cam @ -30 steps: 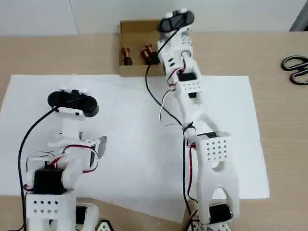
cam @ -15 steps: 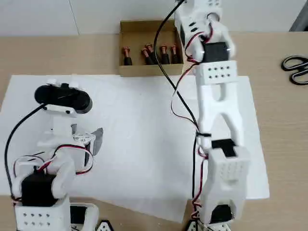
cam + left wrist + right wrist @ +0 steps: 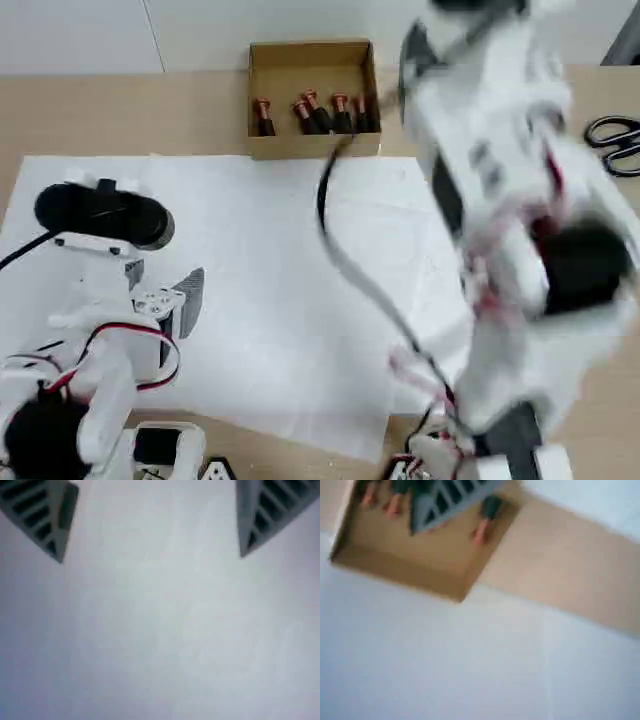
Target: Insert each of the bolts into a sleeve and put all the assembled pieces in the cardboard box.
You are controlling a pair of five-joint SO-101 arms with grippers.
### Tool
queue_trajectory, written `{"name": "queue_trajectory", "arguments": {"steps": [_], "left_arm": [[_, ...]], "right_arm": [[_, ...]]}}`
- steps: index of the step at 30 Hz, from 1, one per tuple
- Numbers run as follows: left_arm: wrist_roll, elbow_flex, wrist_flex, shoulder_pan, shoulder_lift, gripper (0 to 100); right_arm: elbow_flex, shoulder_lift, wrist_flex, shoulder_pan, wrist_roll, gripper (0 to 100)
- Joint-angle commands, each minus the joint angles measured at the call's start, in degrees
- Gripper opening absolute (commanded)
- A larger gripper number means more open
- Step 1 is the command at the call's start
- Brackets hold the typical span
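Five assembled pieces (image 3: pixel 318 112) are being seen lying in the cardboard box (image 3: pixel 310 62) at the table's (image 3: pixel 100 110) far edge, so the task is being judged all but done. The left gripper (image 3: pixel 151 556) is being held wide apart and empty over the white sheet (image 3: pixel 280 250). The right gripper (image 3: pixel 437 502) is hanging above the box, and whether it is parted or closed cannot be told.

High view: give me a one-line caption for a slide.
Assembled bolts lie in the cardboard box; the open left gripper hangs over the white paper, the right arm near the box.
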Motion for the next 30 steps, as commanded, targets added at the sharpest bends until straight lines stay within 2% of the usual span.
{"name": "queue_trajectory", "arguments": {"steps": [1, 7, 11, 16, 19, 26, 30], "left_arm": [[0.2, -3.7, 1.6, -0.1, -0.2, 21], [0.1, -4.0, 2.3, -0.1, -11.1, 21], [0.1, -3.8, 2.2, -0.1, -22.1, 21], [0.1, 1.3, 1.8, -0.3, -29.5, 21], [0.1, 7.0, -2.3, -0.4, -31.4, 21], [0.2, 24.7, -17.9, -0.5, -34.5, 21], [-0.1, 36.7, -26.3, -0.5, -35.5, 21]], "right_arm": [[-1.8, -9.8, 7.1, -2.1, 0.3, 17.7], [-1.6, -22.5, 7.5, -2.0, 0.3, 17.7], [5.1, -30.6, 7.6, -1.9, 0.3, 17.7], [28.2, -43.0, 7.3, -1.9, 0.2, 17.7], [45.0, -49.9, 5.8, -1.9, 0.1, 17.7], [82.4, -66.0, -14.0, -1.8, 0.4, 17.7], [102.1, -73.8, -25.6, 2.5, 0.4, 17.7]]}}
